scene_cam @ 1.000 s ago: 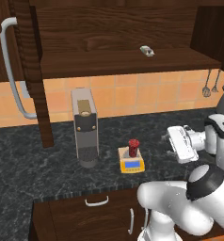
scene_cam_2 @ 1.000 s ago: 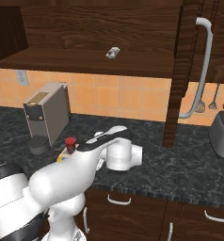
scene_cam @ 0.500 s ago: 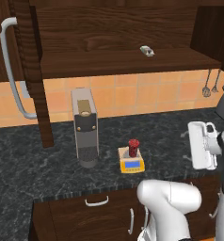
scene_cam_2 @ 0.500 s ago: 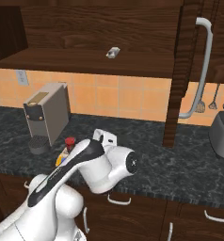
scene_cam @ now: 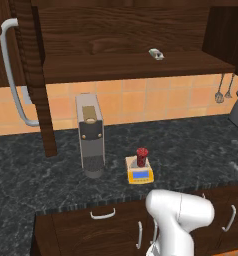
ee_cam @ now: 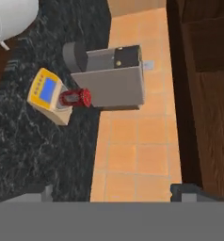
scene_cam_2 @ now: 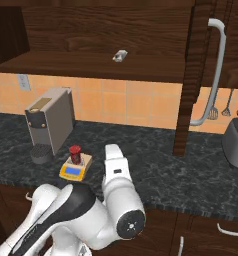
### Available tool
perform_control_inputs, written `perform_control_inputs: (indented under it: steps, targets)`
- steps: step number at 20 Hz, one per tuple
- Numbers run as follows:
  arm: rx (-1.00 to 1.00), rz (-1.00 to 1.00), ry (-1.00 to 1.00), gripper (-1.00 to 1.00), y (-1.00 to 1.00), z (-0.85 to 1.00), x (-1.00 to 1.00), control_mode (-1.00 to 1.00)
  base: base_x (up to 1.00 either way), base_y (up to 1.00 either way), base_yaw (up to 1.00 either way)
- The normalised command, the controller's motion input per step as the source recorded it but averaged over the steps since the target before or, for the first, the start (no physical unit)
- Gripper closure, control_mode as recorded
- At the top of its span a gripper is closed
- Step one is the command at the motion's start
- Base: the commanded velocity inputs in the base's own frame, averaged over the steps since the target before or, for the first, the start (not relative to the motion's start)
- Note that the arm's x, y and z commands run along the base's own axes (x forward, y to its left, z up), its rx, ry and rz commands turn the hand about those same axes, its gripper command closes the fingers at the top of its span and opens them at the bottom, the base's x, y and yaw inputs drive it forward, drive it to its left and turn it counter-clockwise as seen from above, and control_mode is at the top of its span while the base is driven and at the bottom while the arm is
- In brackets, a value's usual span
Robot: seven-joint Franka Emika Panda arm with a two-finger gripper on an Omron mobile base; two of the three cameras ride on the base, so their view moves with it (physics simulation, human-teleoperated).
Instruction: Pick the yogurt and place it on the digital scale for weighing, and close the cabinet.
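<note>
The yogurt [scene_cam_2: 75, 154] stands on the digital scale [scene_cam_2: 74, 170].

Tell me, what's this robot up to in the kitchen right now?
It is weighing a yogurt: the little red cup already stands on the digital scale on the counter, beside the coffee machine. The gripper is open, holds nothing and looks across at the scale from a distance. The cabinet doors above are still open, so closing them is what remains.
</note>
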Motion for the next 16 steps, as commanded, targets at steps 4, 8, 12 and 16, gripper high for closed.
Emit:
perform_control_inputs:
  steps: [4, 8, 12, 16]
  targets:
    - [-0.19, -0.12, -0.28, -1.0, -1.0, 0.71, -0.78, -1.0, 0.0, 0.0, 0.0]
    - [-0.18, -0.13, -0.24, -1.0, -0.99, 0.51, -0.81, -1.0, 0.0, 0.0, 0.0]
    - [-0.2, -0.19, -0.17, -1.0, -0.87, 0.33, -0.8, -1.0, 0.0, 0.0, 0.0]
    - [-0.19, -0.23, -0.17, -1.0, -0.87, 0.27, -0.83, -1.0, 0.0, 0.0, 0.0]
